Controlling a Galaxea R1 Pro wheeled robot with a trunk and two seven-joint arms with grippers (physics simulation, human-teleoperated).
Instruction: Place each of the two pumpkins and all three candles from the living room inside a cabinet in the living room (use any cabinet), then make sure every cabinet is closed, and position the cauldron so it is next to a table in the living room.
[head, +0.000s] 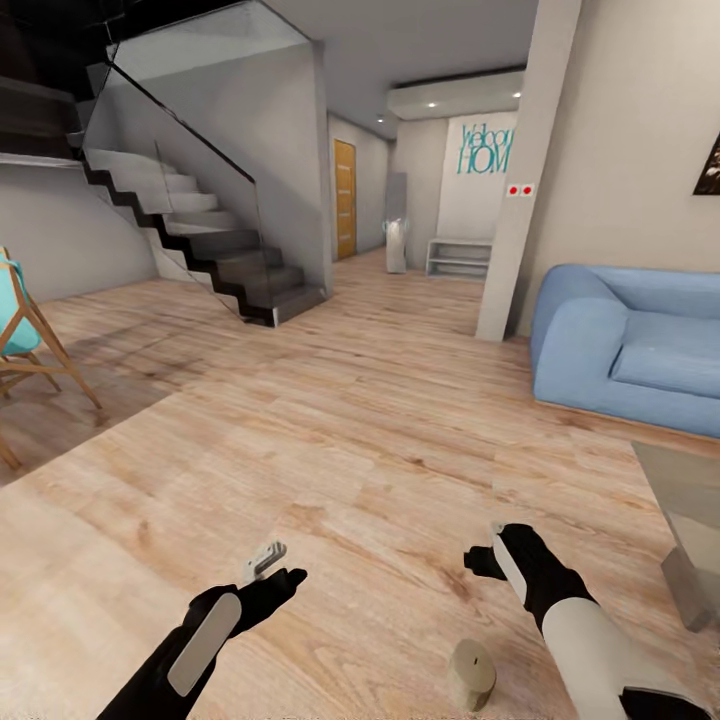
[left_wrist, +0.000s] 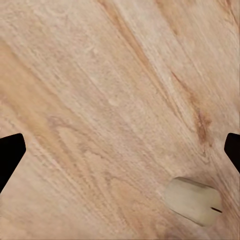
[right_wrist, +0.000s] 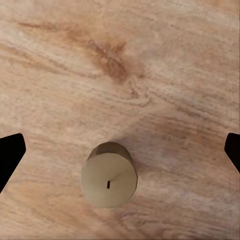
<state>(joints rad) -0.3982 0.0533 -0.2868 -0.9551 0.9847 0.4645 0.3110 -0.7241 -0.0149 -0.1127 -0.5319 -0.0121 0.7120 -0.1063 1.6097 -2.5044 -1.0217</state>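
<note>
One tan-beige candle (head: 470, 675) stands upright on the wooden floor between my two arms, close to the right forearm. From above, the right wrist view shows this candle (right_wrist: 109, 175) with its wick, below my open right gripper (right_wrist: 120, 155). It also appears off to one side as the candle (left_wrist: 192, 201) in the left wrist view, beyond my open left gripper (left_wrist: 120, 155). Both the left gripper (head: 272, 568) and the right gripper (head: 485, 555) hover over the floor holding nothing. A corner of the grey glass table (head: 690, 490) sits at the right. The pumpkins, cabinet and cauldron are out of view.
A blue sofa (head: 630, 345) stands at the right behind the table. A dark staircase with glass railing (head: 210, 250) rises at the left, and a wooden chair with a turquoise seat (head: 25, 340) is at the far left. A pillar (head: 520, 200) stands mid-right.
</note>
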